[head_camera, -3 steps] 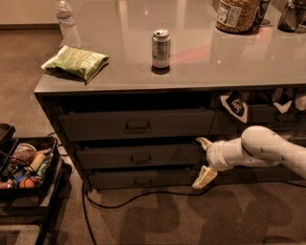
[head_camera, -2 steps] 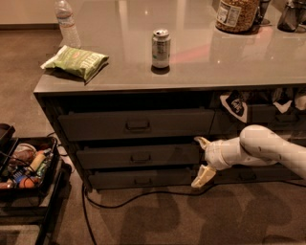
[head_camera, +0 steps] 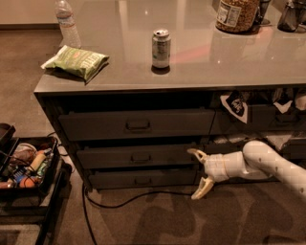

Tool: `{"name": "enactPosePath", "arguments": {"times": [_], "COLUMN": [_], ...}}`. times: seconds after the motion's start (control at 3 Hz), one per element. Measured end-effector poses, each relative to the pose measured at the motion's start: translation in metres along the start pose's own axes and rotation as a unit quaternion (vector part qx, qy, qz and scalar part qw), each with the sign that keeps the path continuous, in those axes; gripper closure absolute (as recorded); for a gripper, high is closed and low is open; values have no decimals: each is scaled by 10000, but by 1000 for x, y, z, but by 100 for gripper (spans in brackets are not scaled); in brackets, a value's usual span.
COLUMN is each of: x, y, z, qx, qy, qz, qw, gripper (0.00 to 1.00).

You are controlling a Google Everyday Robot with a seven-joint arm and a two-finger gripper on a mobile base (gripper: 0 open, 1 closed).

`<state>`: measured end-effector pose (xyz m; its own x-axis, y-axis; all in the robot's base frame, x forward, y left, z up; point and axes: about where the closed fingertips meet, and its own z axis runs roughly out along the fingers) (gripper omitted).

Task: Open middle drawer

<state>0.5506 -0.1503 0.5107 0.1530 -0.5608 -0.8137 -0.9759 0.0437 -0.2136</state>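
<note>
The middle drawer (head_camera: pixel 110 158) is a wide dark grey front with a small centred pull handle (head_camera: pixel 140 157), between a taller drawer above and a slimmer one below. Its front looks level with the others. My gripper (head_camera: pixel 198 171) is open and empty, just off the drawer's right end. The upper fingertip (head_camera: pixel 192 152) is at the height of the drawer's right edge. The lower fingertip (head_camera: pixel 201 190) hangs near the floor beside the bottom drawer. The white arm comes in from the right.
On the counter top (head_camera: pixel 201 72) stand a soda can (head_camera: pixel 161 48), a green snack bag (head_camera: pixel 76 61), a water bottle (head_camera: pixel 67 26) and a jar (head_camera: pixel 236 14). A black cable (head_camera: pixel 124 201) runs along the carpet. A cart with clutter (head_camera: pixel 26 167) is at the left. Drawers with items (head_camera: pixel 267 115) are at the right.
My gripper has dropped slightly down and to the left, towards the right end of the drawers. The drawers have not moved.
</note>
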Motion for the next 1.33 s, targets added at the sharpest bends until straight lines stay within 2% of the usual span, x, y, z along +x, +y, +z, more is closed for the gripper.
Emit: {"name": "enactPosePath", "arguments": {"times": [0.33, 0.67, 1.0, 1.33], "x": [5, 6, 15, 41], "y": [23, 23, 27, 19], "z": [12, 14, 23, 37], "qx": [-370, -355, -243, -177], "qy": [-275, -190, 222, 608], "qz": [-136, -112, -259, -396], "qw": [9988, 9991, 9991, 9972], "gripper": [0, 0, 0, 0]}}
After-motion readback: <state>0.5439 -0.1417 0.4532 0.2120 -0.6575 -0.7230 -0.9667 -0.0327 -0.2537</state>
